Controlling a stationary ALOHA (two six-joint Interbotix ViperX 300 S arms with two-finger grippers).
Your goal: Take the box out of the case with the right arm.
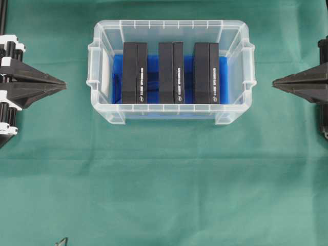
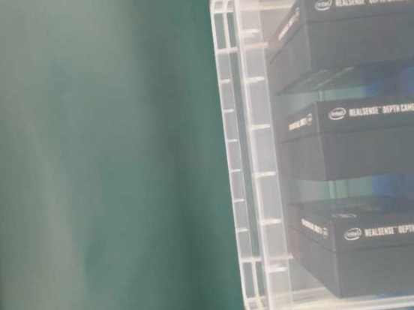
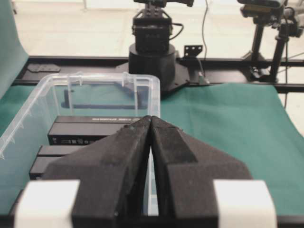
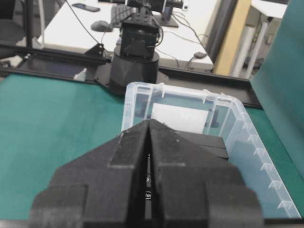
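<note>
Well right of the case (image 1: 169, 72), the right gripper (image 1: 277, 83) sits pinched shut and empty; entering unopened would likely knock the boxes (image 1: 206, 73) askew.

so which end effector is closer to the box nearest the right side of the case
Right. The right end effector, shut, sits just outside the case wall beside that box. The left end effector, also shut, is beyond the opposite wall, two boxes further away.
</note>
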